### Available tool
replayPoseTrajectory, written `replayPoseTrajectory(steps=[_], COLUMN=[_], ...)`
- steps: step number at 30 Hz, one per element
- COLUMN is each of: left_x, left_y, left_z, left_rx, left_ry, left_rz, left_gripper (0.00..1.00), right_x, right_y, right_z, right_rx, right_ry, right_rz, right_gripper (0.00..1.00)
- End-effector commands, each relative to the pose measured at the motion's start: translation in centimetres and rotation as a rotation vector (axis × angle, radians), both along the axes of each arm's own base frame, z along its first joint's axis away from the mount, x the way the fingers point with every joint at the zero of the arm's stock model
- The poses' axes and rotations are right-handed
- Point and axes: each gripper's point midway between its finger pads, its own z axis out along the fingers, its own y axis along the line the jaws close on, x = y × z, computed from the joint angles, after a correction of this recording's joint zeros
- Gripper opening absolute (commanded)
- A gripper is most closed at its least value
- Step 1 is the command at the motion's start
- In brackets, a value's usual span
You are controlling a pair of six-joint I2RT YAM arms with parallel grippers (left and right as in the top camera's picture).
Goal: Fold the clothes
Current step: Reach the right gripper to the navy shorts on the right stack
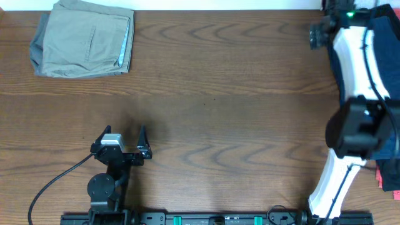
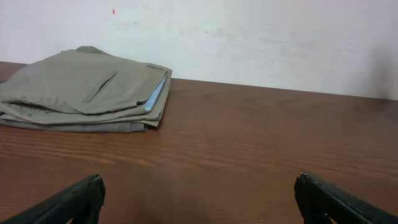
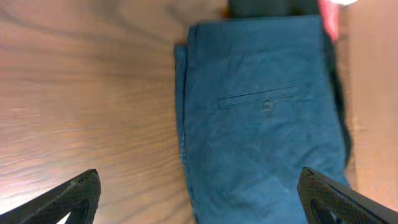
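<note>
While the left gripper (image 1: 124,135) is held wide open and empty over the near part of the wooden table (image 1: 237,94), the khaki shorts (image 1: 84,37) are seen folded at the far left corner, well apart from it. The navy shorts (image 3: 261,118) are laid flat at the table's right edge, pocket side up, with a strip of coral-red fabric (image 3: 329,18) and a black garment (image 3: 267,6) showing at the top of the right wrist view. The right gripper (image 3: 199,196) is spread open over the navy shorts, and nothing is held between its fingers
</note>
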Motion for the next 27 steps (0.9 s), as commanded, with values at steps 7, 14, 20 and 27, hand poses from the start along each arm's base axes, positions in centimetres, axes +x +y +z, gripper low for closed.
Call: replayPoseTrajectory(steps=[7,14,20,27], left_x=[-0.1,-0.1,-0.1,-0.1], left_y=[-0.2,-0.2,-0.2,-0.2], left_z=[-1.6,-1.6,-1.6,-1.6], left_rx=[0.011,0.011,0.011,0.011], left_ry=[0.047,0.047,0.047,0.047], left_rz=[-0.015,-0.016,-0.015,-0.015], left_gripper=[0.98,0.98,0.98,0.98], right_x=[0.8,0.9,1.3,1.7], right_y=[-6.0,-7.0,-6.3,-5.4], right_z=[-6.5,-10.5,-12.5,-14.1], right_rx=[-0.161,-0.126,-0.031,0.061], right_ry=[0.104,0.132,0.117,0.091], right_rz=[-0.056,-0.06,-0.036,-0.045], right_gripper=[0.99,0.99,0.97,0.79])
